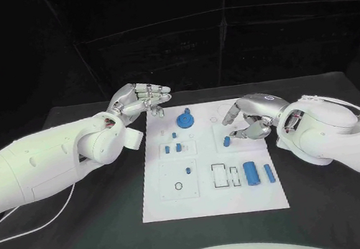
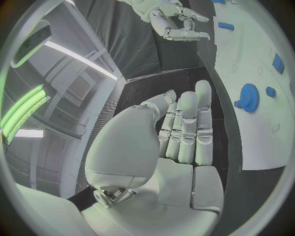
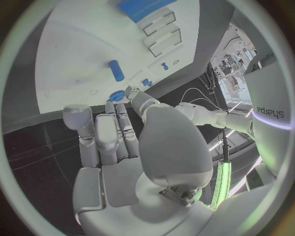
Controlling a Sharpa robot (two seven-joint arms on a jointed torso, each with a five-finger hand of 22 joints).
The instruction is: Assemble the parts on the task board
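The task board (image 1: 215, 204) lies mid-table. The left hand (image 1: 140, 97) hovers off its far left corner, fingers loosely apart, holding nothing. The right hand (image 1: 250, 121) hangs over its right side, fingers curled; it holds nothing. The blue gear (image 1: 185, 120) stands at the board's far end, and the blue cylinder (image 1: 251, 172) lies near its right edge: probably light, rigid, slippery, best pinched across its middle. Open table surrounds the board.

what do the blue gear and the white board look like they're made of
The blue gear looks like matte plastic, perhaps printed: even colour, toothed rim, no metallic glint. The white board looks like a rigid plastic or painted plate: flat, smooth, faint sheen, crisp cut-out slots. Neither can be told for certain.
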